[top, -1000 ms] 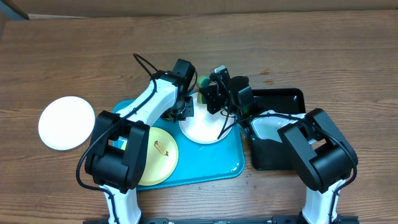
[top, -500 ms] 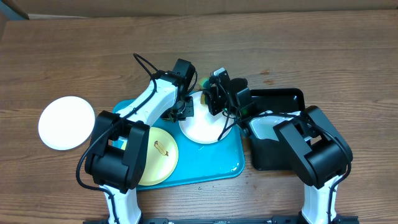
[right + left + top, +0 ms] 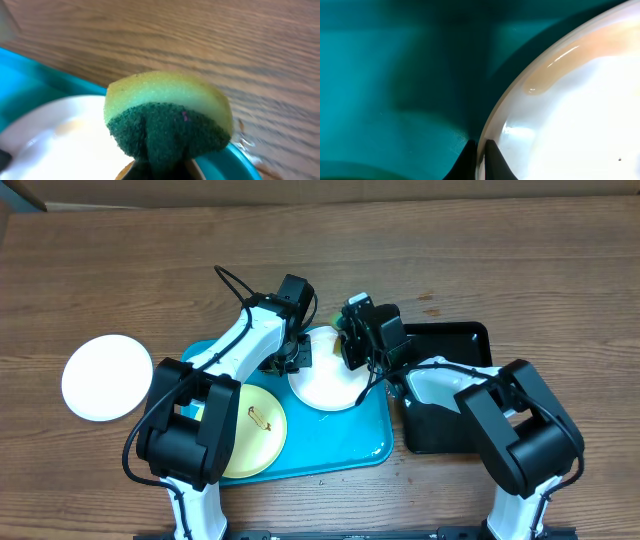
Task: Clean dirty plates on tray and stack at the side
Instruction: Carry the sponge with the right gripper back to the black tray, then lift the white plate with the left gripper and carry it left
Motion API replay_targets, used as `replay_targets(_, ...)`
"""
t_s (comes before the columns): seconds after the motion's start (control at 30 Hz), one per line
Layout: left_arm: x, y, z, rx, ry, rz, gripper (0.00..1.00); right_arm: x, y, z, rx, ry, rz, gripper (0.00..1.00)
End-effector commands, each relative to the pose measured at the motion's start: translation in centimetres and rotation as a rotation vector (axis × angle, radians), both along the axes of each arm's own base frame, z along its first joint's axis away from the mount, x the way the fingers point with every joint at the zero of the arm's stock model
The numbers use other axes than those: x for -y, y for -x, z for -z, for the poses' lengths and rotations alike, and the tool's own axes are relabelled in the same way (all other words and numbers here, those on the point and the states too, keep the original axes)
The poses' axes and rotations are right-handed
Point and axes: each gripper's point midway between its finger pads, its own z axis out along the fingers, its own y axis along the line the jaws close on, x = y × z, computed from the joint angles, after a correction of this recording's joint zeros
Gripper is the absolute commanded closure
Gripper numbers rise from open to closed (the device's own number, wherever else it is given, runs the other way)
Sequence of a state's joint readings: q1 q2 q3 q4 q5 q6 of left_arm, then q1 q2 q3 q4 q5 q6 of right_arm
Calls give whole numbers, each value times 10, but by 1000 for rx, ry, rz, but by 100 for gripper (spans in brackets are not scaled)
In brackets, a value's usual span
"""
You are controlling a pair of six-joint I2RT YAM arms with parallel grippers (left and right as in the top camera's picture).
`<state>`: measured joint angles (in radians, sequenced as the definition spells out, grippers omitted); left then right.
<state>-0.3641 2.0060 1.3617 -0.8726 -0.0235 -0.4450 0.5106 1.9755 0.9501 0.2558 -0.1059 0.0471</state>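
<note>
The turquoise tray (image 3: 340,442) carries a white plate (image 3: 325,385) at its far end and a pale yellow-green plate (image 3: 250,430) with a brown smear near its front. My left gripper (image 3: 302,356) is shut on the white plate's left rim; up close the rim (image 3: 481,150) sits pinched between the dark fingertips (image 3: 492,162). My right gripper (image 3: 348,345) is shut on a yellow-and-green sponge (image 3: 167,110), which is pressed on the far edge of that plate (image 3: 60,145), green side toward the camera. Another white plate (image 3: 106,376) lies on the table left of the tray.
A glossy black tray (image 3: 455,332) sits right of the turquoise one, under my right arm. Wood tabletop (image 3: 480,250) surrounds everything. Both arms cross above the tray's far half.
My right gripper and the sponge have shifted slightly to the right along the white plate's far edge. The left gripper has kept its hold on the rim.
</note>
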Motion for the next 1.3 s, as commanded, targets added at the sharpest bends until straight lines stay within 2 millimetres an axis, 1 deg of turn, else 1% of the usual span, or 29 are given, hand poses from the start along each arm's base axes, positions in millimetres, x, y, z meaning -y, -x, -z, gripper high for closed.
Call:
replay_targets(0.0,-11,2,12,-14,-35,-36,96,20,-3,4,3,94,54,96)
replay_targets(0.07,-11,2,11,-14,-35,-36,96,23,0,5,-10,106,58,96)
replay_targets(0.1,-11,2,12,-14,-34,-36,96,23,0,3,-9,104,58,96)
replay_targets(0.13,-11,2,11,-14,-35,-36,96,22,0,-5,-1,95,54,96)
replay_targets(0.2,-11,2,11,-14,-34,-36,96,17,-1,-27,34,64,45,96)
replay_targets(0.3,-11,2,11,-14,-35,-36,96,11,-3,-71,108,0,27,96)
replay_targets(0.33,-11,2,11,-14,-35,-36,96,10,-3,-87,132,-25,33,96)
replay_targets(0.37,-11,2,11,-14,-35,-36,96,11,-2,-112,167,-60,44,96)
replay_targets(0.43,-11,2,11,-14,-35,-36,96,15,3,-132,184,-78,52,96)
replay_targets(0.5,-11,2,11,-14,-35,-35,96,22,7,-141,180,-75,60,96)
replay_targets(0.57,-11,2,11,-13,-35,-35,96,30,13,-142,153,-59,70,96)
replay_targets(0.6,-11,2,11,-13,-35,-35,96,44,22,-135,89,-37,103,96)
replay_targets(0.7,-11,1,9,-12,-37,-20,96,71,33,-122,-46,-43,217,96)
replay_targets(0.73,-11,0,7,-15,-39,-17,96,84,39,-117,-103,-50,272,96)
replay_targets(0.8,-10,-3,-2,-16,-43,-16,96,111,50,-109,-205,-52,375,96)
replay_targets(0.9,-12,-14,-26,1,-75,17,96,149,70,-98,-332,-32,499,96)
replay_targets(1.03,-29,-27,-62,37,-187,14,96,180,99,-80,-477,28,557,96)
replay_targets(1.1,-32,-29,-75,42,-211,14,96,189,109,-74,-518,72,547,96)
replay_targets(1.17,-36,-29,-84,38,-231,23,96,199,116,-71,-540,106,570,96)
replay_targets(1.27,-43,-26,-95,29,-274,24,96,210,118,-69,-542,137,604,96)
